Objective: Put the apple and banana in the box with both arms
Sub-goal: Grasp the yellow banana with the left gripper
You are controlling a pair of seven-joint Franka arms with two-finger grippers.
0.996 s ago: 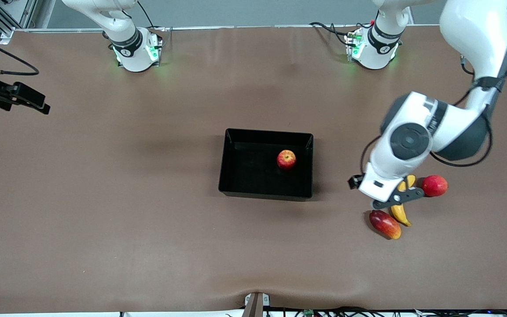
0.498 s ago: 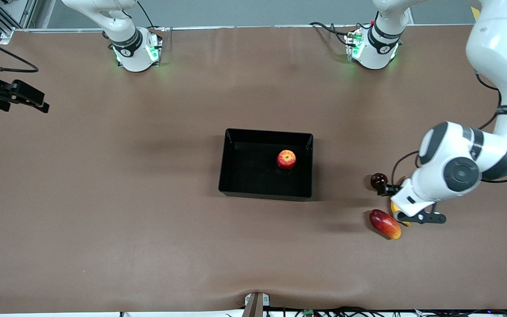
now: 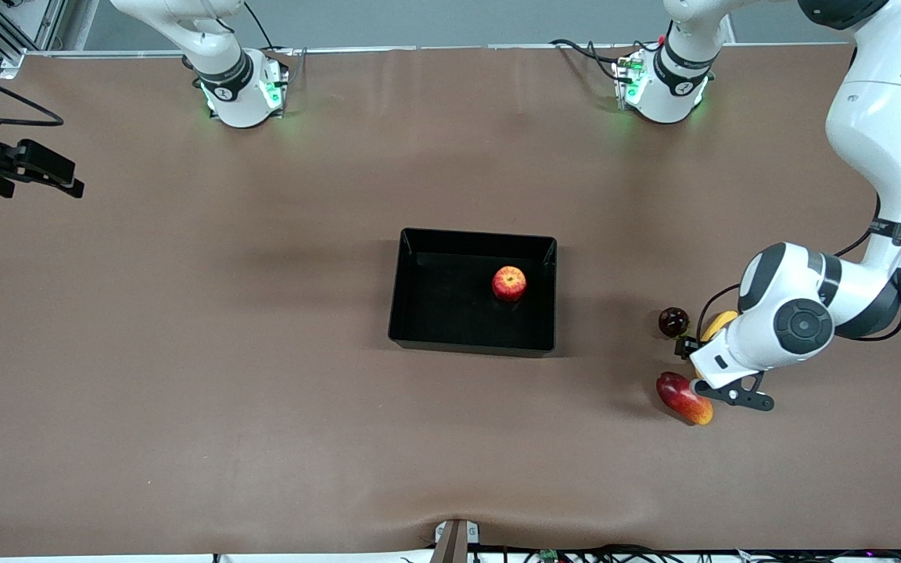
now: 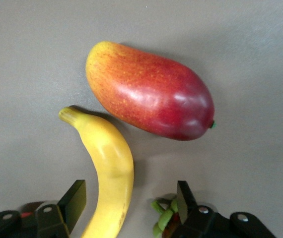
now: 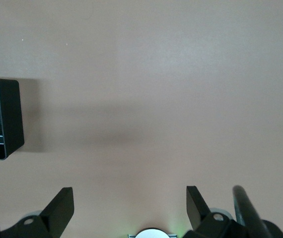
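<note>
The left gripper (image 4: 129, 198) stands with its jaws spread wide, gripping nothing, one finger to each side of the banana (image 4: 109, 168), which lies on the table between them. In the front view the left gripper (image 3: 702, 374) is low over the fruit cluster toward the left arm's end of the table. The red-and-yellow mango (image 3: 683, 398) lies just beside the banana (image 3: 720, 323), at about 7 o'clock from it and nearer the front camera. A small dark red round fruit (image 3: 673, 321) sits at about 9 o'clock from the banana. The apple (image 3: 509, 283) rests inside the black box (image 3: 411, 313) at table centre, in the half toward the left arm's end. The right gripper (image 5: 129, 206) waits above bare table toward the right arm's end, jaws wide apart and empty.
</note>
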